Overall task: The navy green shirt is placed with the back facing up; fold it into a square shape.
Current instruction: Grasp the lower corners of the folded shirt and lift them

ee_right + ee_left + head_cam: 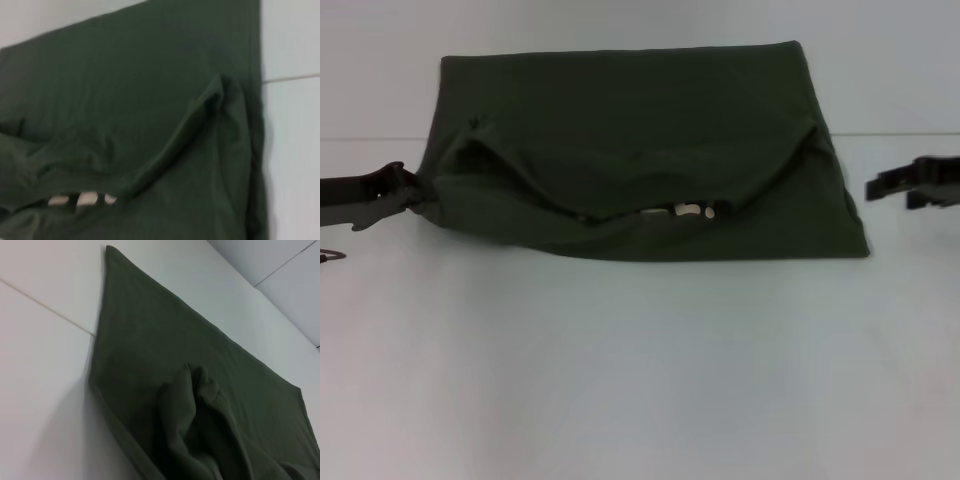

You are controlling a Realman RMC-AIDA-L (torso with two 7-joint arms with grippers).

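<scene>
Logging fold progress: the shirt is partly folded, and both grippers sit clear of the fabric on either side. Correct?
Not quite. The head view shows the left gripper at the navy green shirt edge, touching it. Only the right gripper sits clear of the fabric. The shirt is indeed partly folded.

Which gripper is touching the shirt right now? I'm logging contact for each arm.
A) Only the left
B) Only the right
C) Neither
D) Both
A: in the head view the left gripper meets the left edge of the shirt, while the right gripper hangs off to the right with bare table between it and the cloth.
</scene>
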